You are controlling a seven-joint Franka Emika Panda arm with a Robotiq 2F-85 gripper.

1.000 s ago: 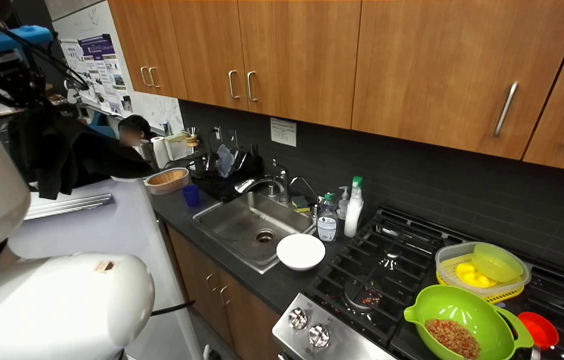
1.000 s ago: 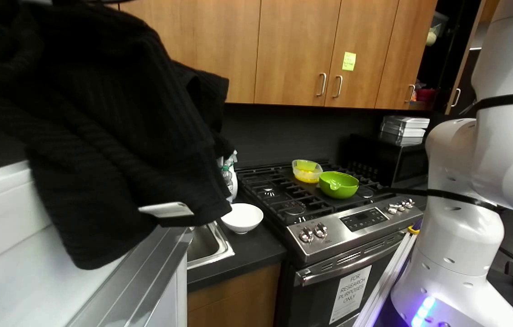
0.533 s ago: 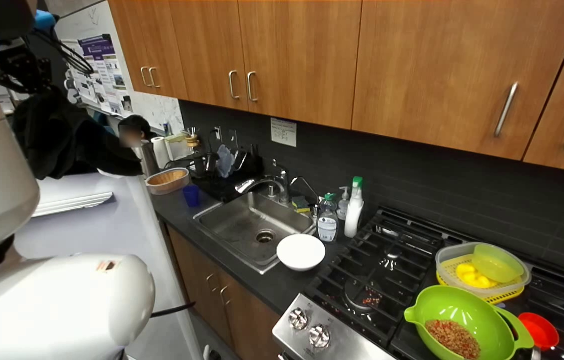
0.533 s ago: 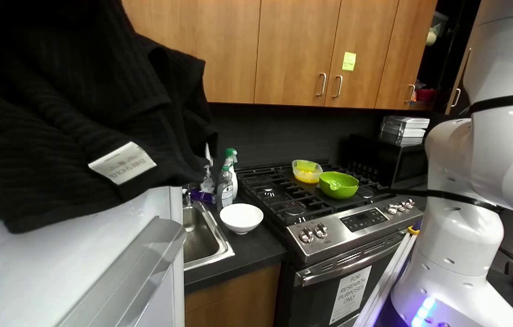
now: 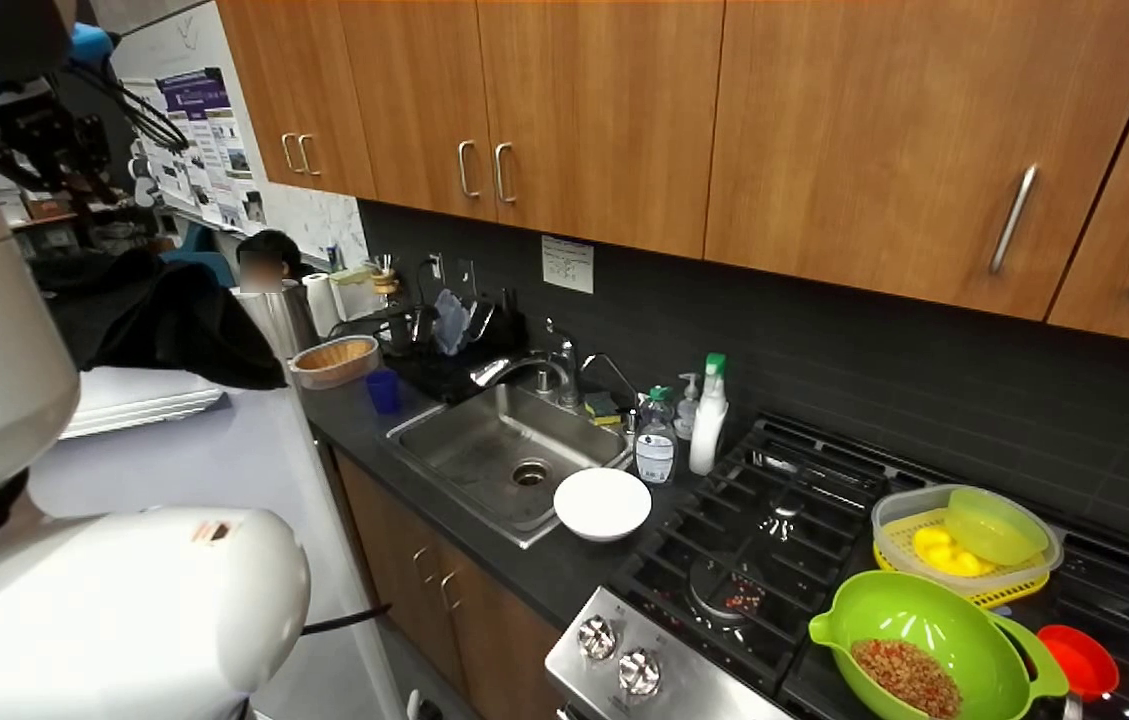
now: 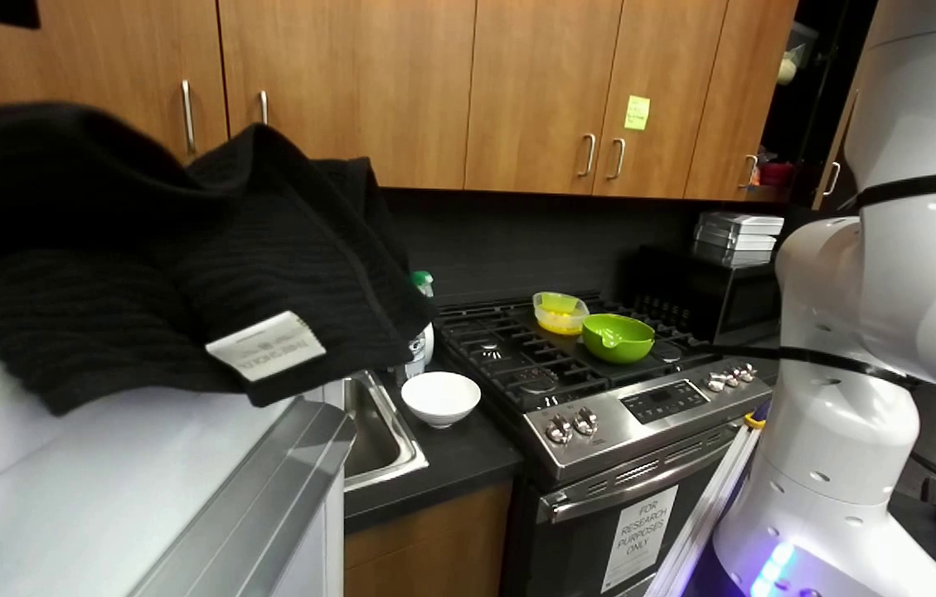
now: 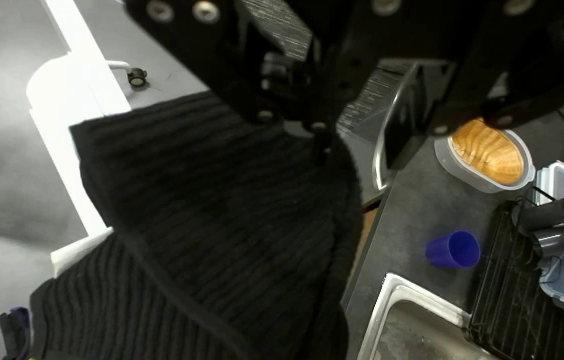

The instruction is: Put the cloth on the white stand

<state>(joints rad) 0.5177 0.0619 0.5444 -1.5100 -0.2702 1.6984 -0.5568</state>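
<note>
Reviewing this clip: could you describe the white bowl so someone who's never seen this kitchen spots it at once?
In both exterior views, start at the black-grated stove. On the strip of dark counter between it and the steel sink stands the white bowl. It is plain and round, unlike the spouted green bowl on the stove.

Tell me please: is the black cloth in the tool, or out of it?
Out. The tool stands open in the wrist view, and the first exterior view shows background between it and the black cloth.
</note>
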